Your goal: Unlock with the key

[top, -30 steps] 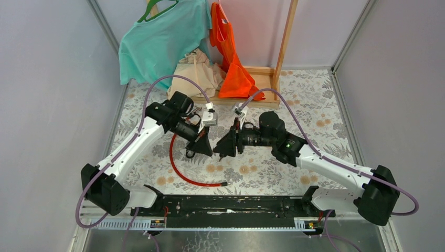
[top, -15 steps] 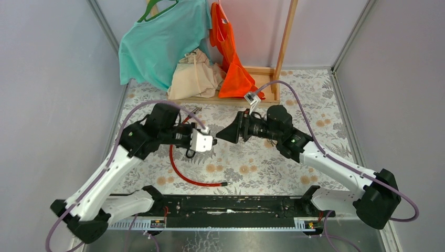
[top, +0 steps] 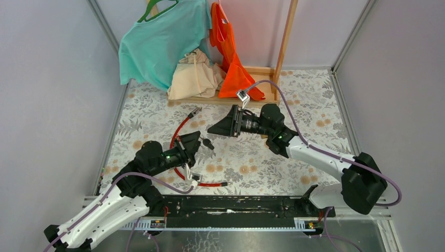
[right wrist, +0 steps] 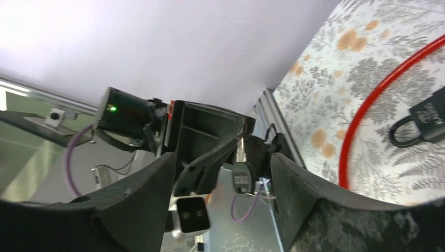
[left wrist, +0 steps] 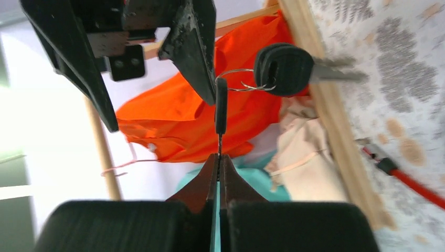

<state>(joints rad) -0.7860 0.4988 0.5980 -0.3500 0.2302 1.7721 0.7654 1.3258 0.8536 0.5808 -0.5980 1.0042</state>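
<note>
The left pincer (left wrist: 219, 157) pinches the key (left wrist: 221, 103) by the tag on its ring near the red cable (top: 175, 137), facing the spread right pincer (right wrist: 223, 157), while the padlock (right wrist: 424, 122) lies on the worktop (top: 315, 105) just beside that cable.

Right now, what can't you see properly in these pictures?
- Padlock keyhole: right wrist view, cut off by the right edge.
- Key teeth: left wrist view, seen edge-on, blade hanging free of the left gripper.
- Padlock in top view: hidden, probably beneath that gripper.
</note>
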